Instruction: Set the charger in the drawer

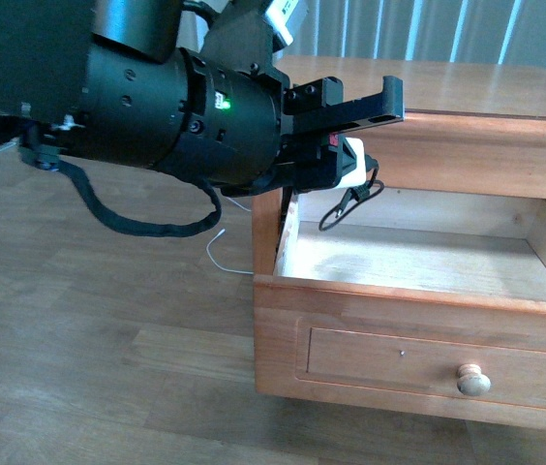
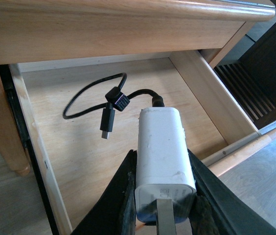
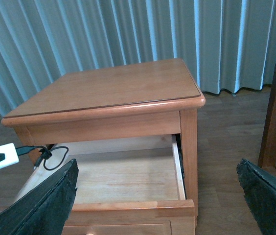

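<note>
Both left fingers (image 1: 370,108) are clamping the charger (image 1: 353,161) in the front view. Its white body is sitting between them while its black cord (image 1: 348,205) is dangling just below them, over a back corner of the open drawer (image 1: 418,298). The drawer's pale knob (image 1: 473,380) is showing well below the fingers, and a thin white cable (image 1: 219,244) is lying on the floor (image 1: 79,368) beneath the arm. Looking through the left wrist view, the left fingers (image 2: 121,198) are pressing on either side of the charger (image 2: 161,147), which is reaching out past the fingertips with its cord (image 2: 91,95) looping beyond them above the drawer's (image 2: 69,156) bare wood bottom; whether the cord is touching that bottom I cannot tell. Coming to the right wrist view, the right fingers (image 3: 47,203) are standing spread wide apart and gripping nothing, with the pulled-out drawer (image 3: 128,178) lying ahead between them under the nightstand (image 3: 118,88) top. The charger (image 3: 3,157) is hanging out past the outer side of one finger, at the drawer's side, its cord (image 3: 50,157) drooping beside it, and pale curtains (image 3: 128,29) are hanging behind the nightstand.
</note>
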Motion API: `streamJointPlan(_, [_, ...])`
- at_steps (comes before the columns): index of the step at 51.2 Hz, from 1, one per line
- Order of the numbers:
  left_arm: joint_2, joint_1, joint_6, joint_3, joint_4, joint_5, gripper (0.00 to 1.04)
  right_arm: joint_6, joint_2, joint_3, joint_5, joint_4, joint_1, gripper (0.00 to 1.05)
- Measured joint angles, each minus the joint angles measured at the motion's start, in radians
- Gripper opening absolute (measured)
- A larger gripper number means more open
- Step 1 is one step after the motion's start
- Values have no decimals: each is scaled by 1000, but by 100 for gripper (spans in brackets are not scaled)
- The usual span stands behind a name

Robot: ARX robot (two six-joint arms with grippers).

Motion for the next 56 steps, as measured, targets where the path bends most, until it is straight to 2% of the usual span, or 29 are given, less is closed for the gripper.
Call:
streamJointPlan(12, [160, -15, -14, 144, 8, 79, 24, 0, 0, 0, 0, 0, 0, 97])
streamJointPlan(31, [330, -44, -20, 309, -29, 132, 24, 0, 0, -1, 0, 0, 0, 97])
streamJointPlan(39, [333, -48, -28, 310, -19, 133, 48, 0, 0, -1, 0, 0, 0, 97])
streamJointPlan(44, [323, -44, -29, 304, -18, 96, 65, 0, 0, -1, 0, 0, 0, 97])
streamJointPlan(47, [302, -36, -32, 281, -20, 30, 80, 0, 0, -1, 0, 0, 0, 97])
streamJointPlan(52, [253, -13, -37, 236, -18, -46, 96, 0, 0, -1, 0, 0, 0, 97])
streamJointPlan(54, [232, -2, -36, 217, -18, -71, 100, 0, 0, -1, 0, 0, 0, 97])
streamJointPlan(56, [198, 14, -36, 190, -17, -114, 100, 0, 0, -1, 0, 0, 0, 97])
